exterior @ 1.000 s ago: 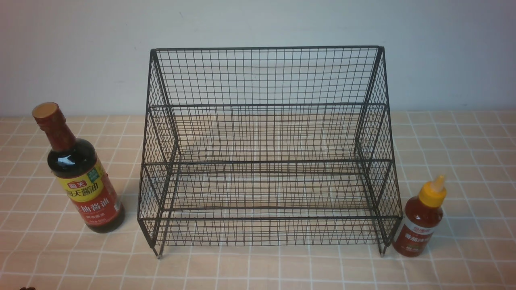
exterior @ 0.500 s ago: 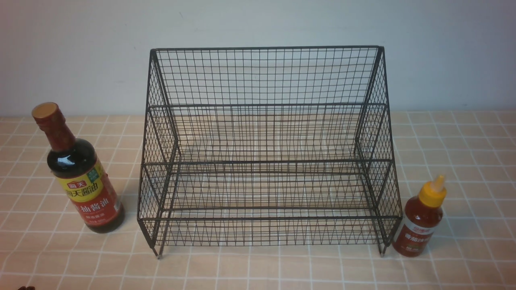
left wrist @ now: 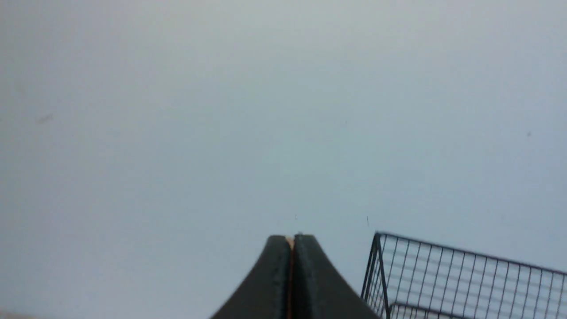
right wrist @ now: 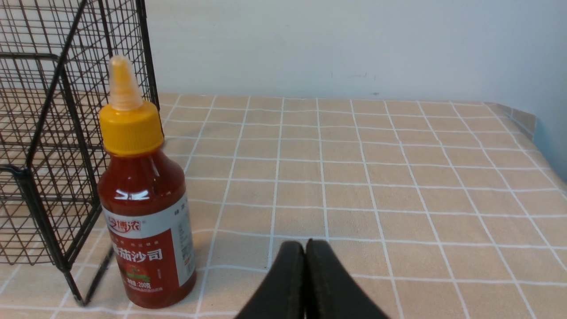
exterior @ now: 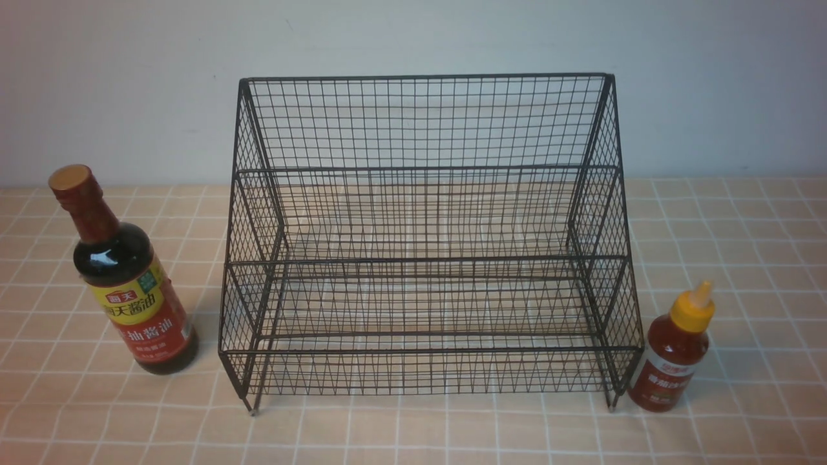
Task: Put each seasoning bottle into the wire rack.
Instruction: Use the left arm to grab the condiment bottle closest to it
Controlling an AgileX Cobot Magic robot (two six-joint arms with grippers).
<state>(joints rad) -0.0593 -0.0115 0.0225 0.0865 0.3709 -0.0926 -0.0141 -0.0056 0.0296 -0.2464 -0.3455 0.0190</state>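
The black wire rack [exterior: 426,245] stands mid-table and holds nothing. The tall dark soy-sauce bottle [exterior: 123,278] stands upright on the cloth just left of it. The short red-sauce bottle [exterior: 675,352] with yellow cap stands by the rack's front right foot; it also shows in the right wrist view [right wrist: 144,208]. Neither gripper shows in the front view. My left gripper [left wrist: 291,239] is shut and empty, facing the wall, with the rack's top corner [left wrist: 443,274] beside it. My right gripper [right wrist: 304,243] is shut and empty, low over the cloth, to the bottle's side and apart from it.
A peach checked tablecloth [exterior: 743,245] covers the table. A pale wall [exterior: 413,39] stands close behind the rack. The table's right edge [right wrist: 531,128] shows in the right wrist view.
A small dark thing at the front view's bottom left edge has gone out of sight. The bottles and rack have not moved.
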